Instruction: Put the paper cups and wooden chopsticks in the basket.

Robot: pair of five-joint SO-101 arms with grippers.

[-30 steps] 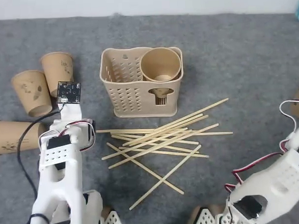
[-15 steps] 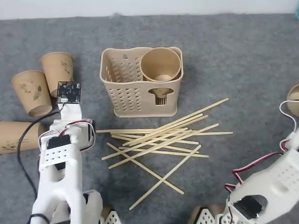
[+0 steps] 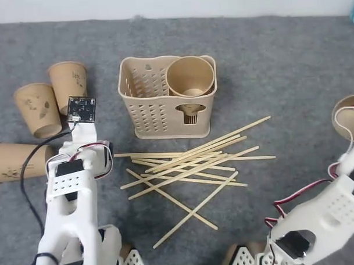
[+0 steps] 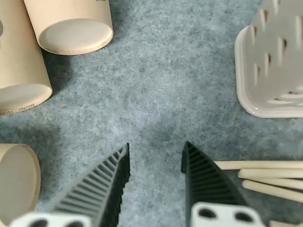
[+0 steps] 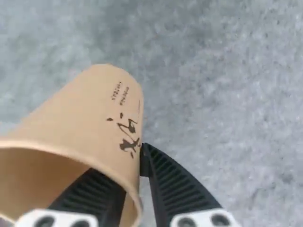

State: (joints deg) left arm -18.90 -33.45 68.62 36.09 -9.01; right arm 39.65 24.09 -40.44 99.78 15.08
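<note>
A beige slotted basket (image 3: 153,110) stands at the middle of the grey carpet with one paper cup (image 3: 190,75) upright in its right half. Several wooden chopsticks (image 3: 190,167) lie scattered in front of it. Three paper cups (image 3: 38,108) lie on their sides at the far left. My left gripper (image 4: 156,149) is open, low over bare carpet between those cups (image 4: 71,23) and the basket's corner (image 4: 274,71). My right gripper (image 5: 134,160) is shut on the rim of another paper cup (image 5: 85,127), held above the carpet at the right edge (image 3: 348,116).
The carpet runs to a pale wall strip at the back. The chopstick ends (image 4: 265,175) lie just beside my left gripper's finger. Open carpet stretches between the basket and the lifted cup.
The cup in my right gripper has come further in from the right edge and sits a little higher. The left arm has not moved.
</note>
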